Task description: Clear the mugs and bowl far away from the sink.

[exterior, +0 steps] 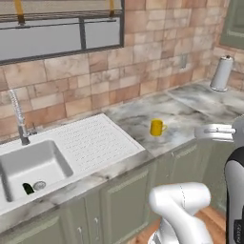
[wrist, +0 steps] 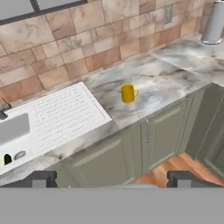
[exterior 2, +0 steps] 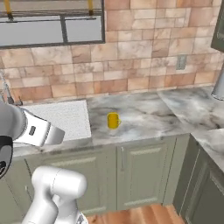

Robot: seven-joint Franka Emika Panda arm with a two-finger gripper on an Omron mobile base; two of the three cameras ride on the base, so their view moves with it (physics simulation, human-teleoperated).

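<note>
The yellow mug stands upright on the marble counter, just beside the right-hand end of the sink's ridged drainboard and well short of the tiled wall behind it. That is close to the sink, so by the task it has yet to be carried off along the counter. No red mug or bowl can be made out on this stretch of counter.

The gripper hangs well apart from the mug, out over the cabinet fronts rather than over the counter. In the hand view its two dark fingertips stand wide apart at the bottom edge with nothing between them, so the fingers are spread and empty. From them the mug lies ahead and only a little to one side of centre, near the middle of that view. The coming move, as I judge it, turns on reaching forward and down onto the counter while minding the handle, which points away from the drainboard, toward the corner where a paper towel roll stands.

The left base view takes in the whole basin, with a chrome spring faucet at its back and a small dark object on the basin floor beside the drain. The right base view cuts the basin off behind the arm but shows a wall outlet on the tiles, beyond the mug on the side away from the sink.
</note>
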